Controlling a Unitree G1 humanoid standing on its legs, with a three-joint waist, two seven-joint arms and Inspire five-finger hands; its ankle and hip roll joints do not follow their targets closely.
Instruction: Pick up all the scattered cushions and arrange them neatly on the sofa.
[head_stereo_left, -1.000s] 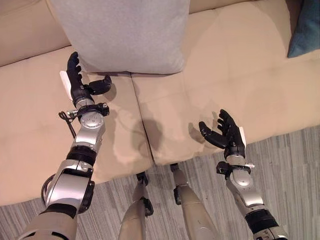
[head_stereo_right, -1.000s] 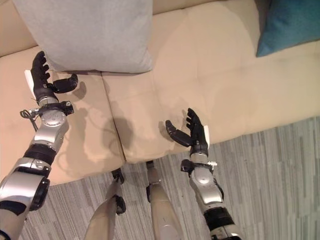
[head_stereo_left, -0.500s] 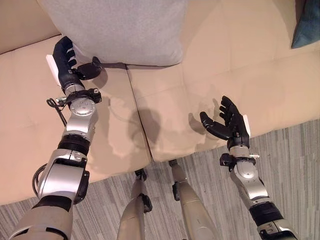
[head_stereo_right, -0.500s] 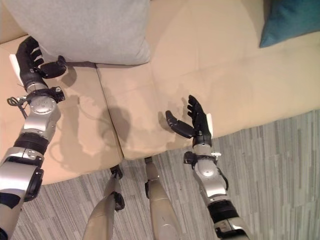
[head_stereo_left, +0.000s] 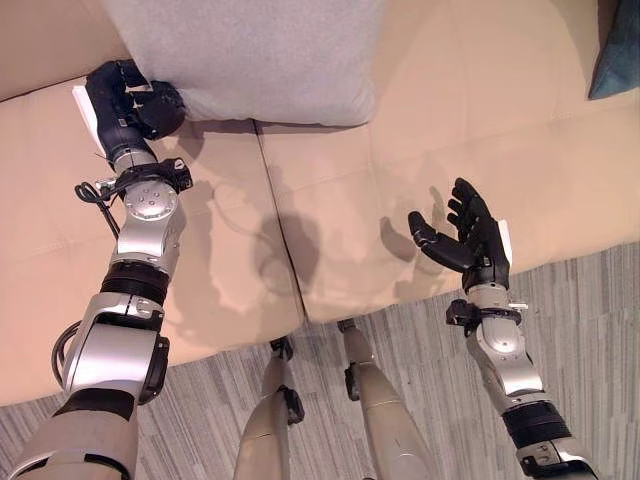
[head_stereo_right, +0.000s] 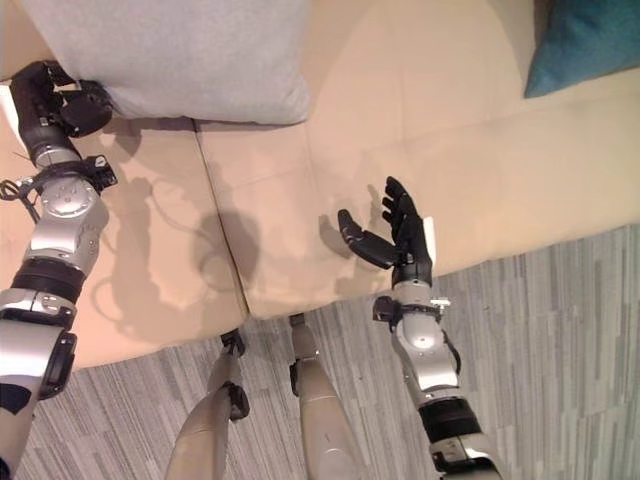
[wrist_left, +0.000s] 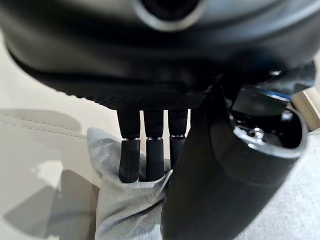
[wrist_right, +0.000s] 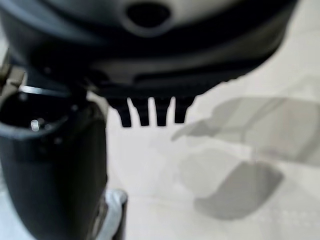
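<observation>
The beige sofa spread wide across the view, and the big grey cushion stood propped against its backrest, straddling the seam between two seat pads. A teal cushion sat far off at the right end. The left hand pinched the grey cushion's lower left corner, fingers curled into the fabric. The right hand hovered spread wide above the seat's front edge, holding nothing.
</observation>
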